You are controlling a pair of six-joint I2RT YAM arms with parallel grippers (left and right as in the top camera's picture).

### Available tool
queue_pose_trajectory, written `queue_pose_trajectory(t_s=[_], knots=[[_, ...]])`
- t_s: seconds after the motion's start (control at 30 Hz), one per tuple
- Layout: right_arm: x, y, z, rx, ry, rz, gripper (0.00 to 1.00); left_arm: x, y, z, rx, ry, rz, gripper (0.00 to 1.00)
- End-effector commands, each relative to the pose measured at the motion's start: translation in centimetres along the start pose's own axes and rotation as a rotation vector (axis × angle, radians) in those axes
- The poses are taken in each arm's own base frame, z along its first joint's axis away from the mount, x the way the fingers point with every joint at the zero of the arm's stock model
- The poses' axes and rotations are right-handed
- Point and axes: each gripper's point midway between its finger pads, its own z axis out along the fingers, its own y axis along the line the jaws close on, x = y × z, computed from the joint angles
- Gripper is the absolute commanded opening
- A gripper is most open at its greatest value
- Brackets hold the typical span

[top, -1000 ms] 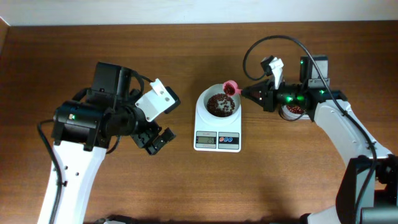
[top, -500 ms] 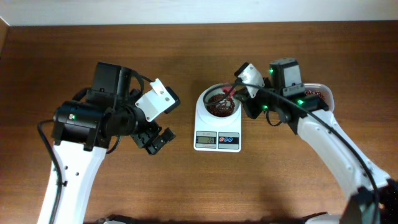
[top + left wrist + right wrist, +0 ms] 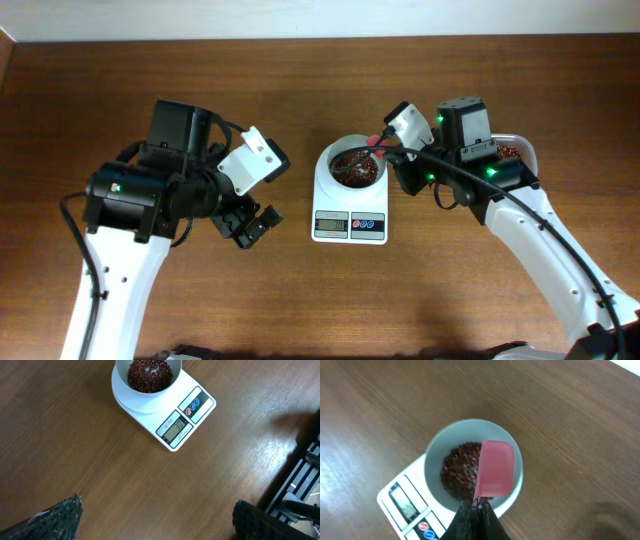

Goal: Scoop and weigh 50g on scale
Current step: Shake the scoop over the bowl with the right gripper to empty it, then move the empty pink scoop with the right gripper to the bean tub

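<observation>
The beans [image 3: 352, 167] lie in a dark red-brown heap in the round white bowl [image 3: 432, 452], filling its bottom and leaving the upper wall bare. The bowl sits on the scale [image 3: 350, 200], which stands near the middle of the wooden table [image 3: 450, 290] with its grey display and its red and blue buttons on the side away from the bowl. The display shows 30 (the digits are small and slanted in the left wrist view).

Over the right half of the bowl hangs a pink scoop [image 3: 495, 467], its flat face turned towards the right wrist camera. We cannot tell whether it touches the heap, nor whether anything is in it. Its pink handle runs back into the right gripper [image 3: 476, 510], whose fingers are clenched tightly on it just beyond the bowl's rim.

Behind the right arm, partly hidden by it, lies a clear tub [image 3: 524, 152] with more beans showing inside.

The left gripper [image 3: 252, 226] hangs over bare table to the left of the scale, well apart from it, jaws spread wide and grasping nothing.
</observation>
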Motion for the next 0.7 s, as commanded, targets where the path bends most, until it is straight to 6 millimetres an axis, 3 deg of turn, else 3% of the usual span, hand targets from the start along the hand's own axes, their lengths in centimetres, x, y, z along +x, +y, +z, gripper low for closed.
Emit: queue_pose_trajectory(t_s=[0.0,0.43,0.57,0.67], knots=[[-1.2,1.7,-0.1,-0.083,-0.054,0.004,0.04,-0.5,0.2,-0.9,-0.025,-0.023,0.023,0.99],[-1.3,0.4,-0.3,-0.017,-0.049,0.013,0.04,-0.5,0.2,-0.9,-0.025,-0.023,0.023,0.99],[-2.6,-0.8,-2.9,0.024,-0.094,0.098,0.04,-0.5,0.2,-0.9,-0.025,-0.023,0.023,0.99],[-2.2,-2.5,-7.1,0.094,-0.12,0.152,0.04,-0.5,0.2,-0.9,-0.025,-0.023,0.023,0.99]])
